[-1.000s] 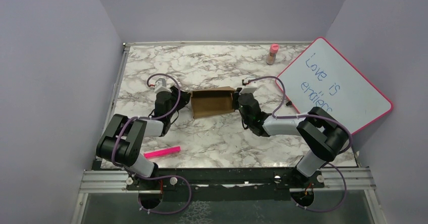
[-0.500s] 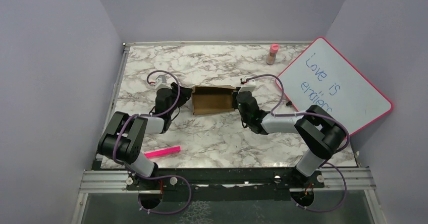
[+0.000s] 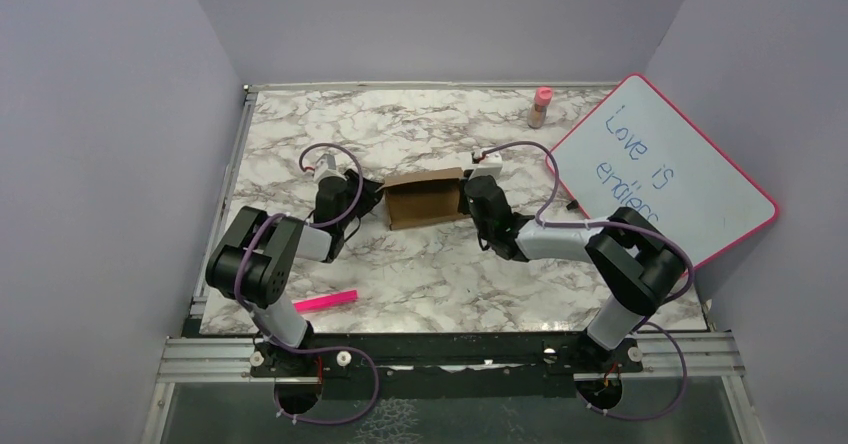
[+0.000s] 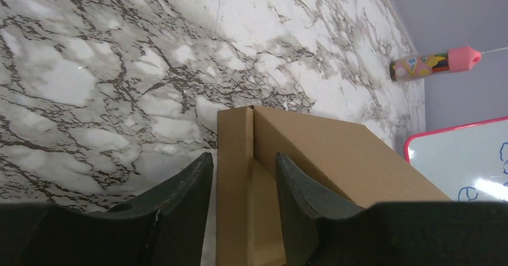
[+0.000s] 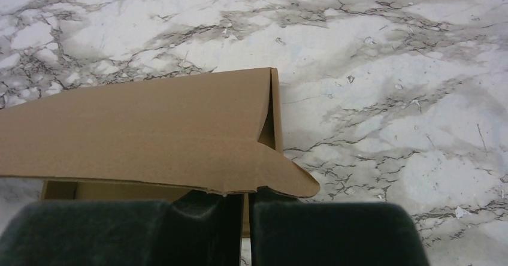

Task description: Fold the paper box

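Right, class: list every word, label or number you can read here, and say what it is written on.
"Love is": blue handwriting on the whiteboard.
"endle...": next line there; its end is hidden.
Label on the bottle: colourful print, too small to read.
No print on the box.

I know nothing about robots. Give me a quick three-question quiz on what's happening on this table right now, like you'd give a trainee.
1. True or false: the right claw is shut on the paper box.
2. What colour is the stick lying on the marble table? A green, B pink, C black.
3. Fill in: the first word on the whiteboard is ___.
Key: 1 true; 2 B; 3 Love.
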You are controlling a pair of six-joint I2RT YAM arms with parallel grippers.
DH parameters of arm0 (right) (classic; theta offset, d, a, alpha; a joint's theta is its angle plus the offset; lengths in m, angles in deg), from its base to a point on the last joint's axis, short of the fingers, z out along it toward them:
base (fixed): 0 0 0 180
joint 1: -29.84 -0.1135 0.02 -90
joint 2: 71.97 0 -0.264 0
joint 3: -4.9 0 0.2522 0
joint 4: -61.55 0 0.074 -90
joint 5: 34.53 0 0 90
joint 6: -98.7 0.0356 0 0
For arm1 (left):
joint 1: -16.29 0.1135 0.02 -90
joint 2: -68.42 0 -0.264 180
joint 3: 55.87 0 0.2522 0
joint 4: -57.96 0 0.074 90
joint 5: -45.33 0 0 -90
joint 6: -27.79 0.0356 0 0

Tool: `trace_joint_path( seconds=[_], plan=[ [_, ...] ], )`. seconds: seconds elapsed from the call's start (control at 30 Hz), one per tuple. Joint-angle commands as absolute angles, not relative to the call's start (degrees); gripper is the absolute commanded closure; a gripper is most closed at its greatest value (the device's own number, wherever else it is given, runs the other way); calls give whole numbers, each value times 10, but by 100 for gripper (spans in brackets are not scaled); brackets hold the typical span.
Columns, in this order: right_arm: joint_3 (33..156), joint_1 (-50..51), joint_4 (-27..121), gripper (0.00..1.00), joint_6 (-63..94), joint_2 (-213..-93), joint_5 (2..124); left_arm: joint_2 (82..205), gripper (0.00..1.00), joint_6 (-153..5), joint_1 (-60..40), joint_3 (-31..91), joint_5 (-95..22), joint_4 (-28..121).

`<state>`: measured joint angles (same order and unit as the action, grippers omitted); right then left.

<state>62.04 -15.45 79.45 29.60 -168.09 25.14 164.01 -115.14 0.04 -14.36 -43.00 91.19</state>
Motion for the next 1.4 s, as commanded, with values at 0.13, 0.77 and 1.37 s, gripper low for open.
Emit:
trace_joint_path(
  seconds=[0.13,0.77,1.37],
  plan=[
    [642,-166,767,87,309,-1678,317,1632,54,-1143,-42,-133,-400,941],
    [549,-164,643,44,310,-1511,218,1371,34,-1074,-4,-224,-511,697],
    [770,-72,439,25,288,-1529,408,1388,30,-959,-9,21,-367,484]
  ],
)
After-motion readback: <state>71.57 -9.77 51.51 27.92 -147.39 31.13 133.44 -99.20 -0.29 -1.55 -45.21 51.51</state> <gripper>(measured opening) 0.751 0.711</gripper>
